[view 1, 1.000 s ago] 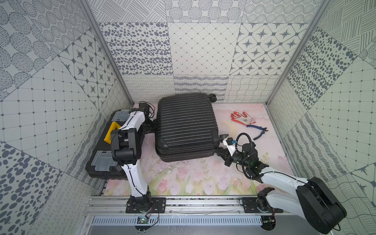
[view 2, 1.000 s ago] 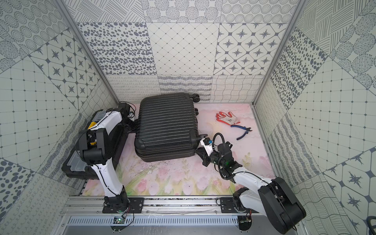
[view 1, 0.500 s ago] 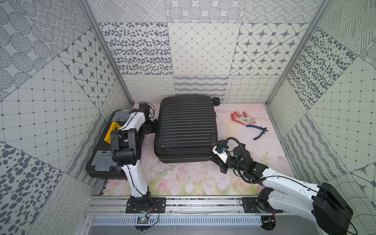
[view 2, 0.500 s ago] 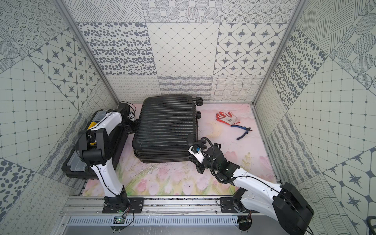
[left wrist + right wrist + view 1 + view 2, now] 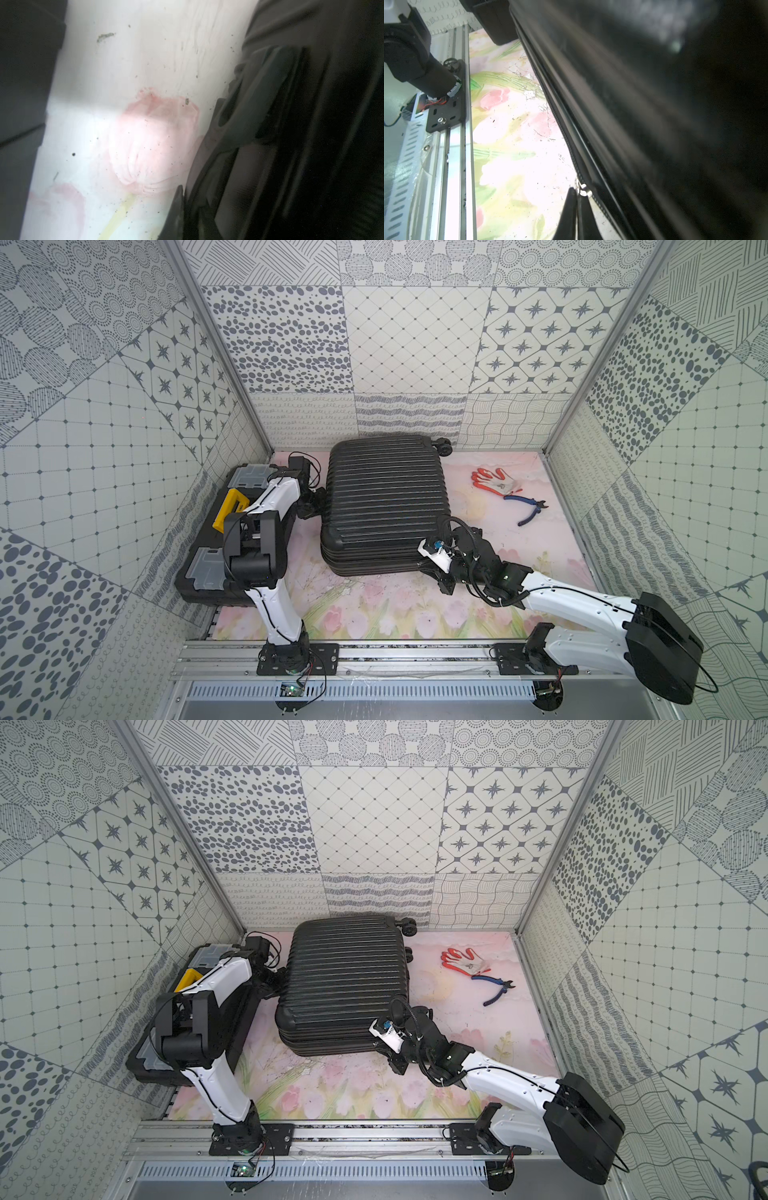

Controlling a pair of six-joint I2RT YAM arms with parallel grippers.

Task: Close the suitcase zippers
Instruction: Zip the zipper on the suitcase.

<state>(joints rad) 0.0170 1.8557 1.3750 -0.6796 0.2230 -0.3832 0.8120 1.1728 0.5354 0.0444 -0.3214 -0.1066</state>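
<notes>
**Student:** Where does the suitcase lie?

**Tutor:** The suitcase [image 5: 384, 506] lies flat, ribbed shell upward, on the flowered mat [image 5: 374, 614]. It sits mid-floor, towards the back wall. A wheel [image 5: 444, 445] shows at its far right corner. A toolbox [image 5: 208, 572] stands just to its left. The gloves [image 5: 496, 483] and pliers [image 5: 528, 508] lie apart from it on the right.

**Student:** And the zipper?

**Tutor:** The zipper [image 5: 565, 143] runs along the seam between the two shell halves, on the edge nearest the robot. The right wrist view shows its teeth, with the silver zip slider [image 5: 583, 190] on the track.

**Student:** How do the fingers of the right gripper stand?

**Tutor:** The right gripper [image 5: 578, 196] has its fingers pressed together, with only a thin line between them. The tips meet at the zip slider, pinched on its tab. In both top views this gripper sits low at the suitcase's near right corner.

**Student:** And the left gripper?

**Tutor:** The left gripper [image 5: 313, 506] rests against the suitcase's left side, fingers together. The left wrist view is too blurred to tell whether anything lies between them.
</notes>
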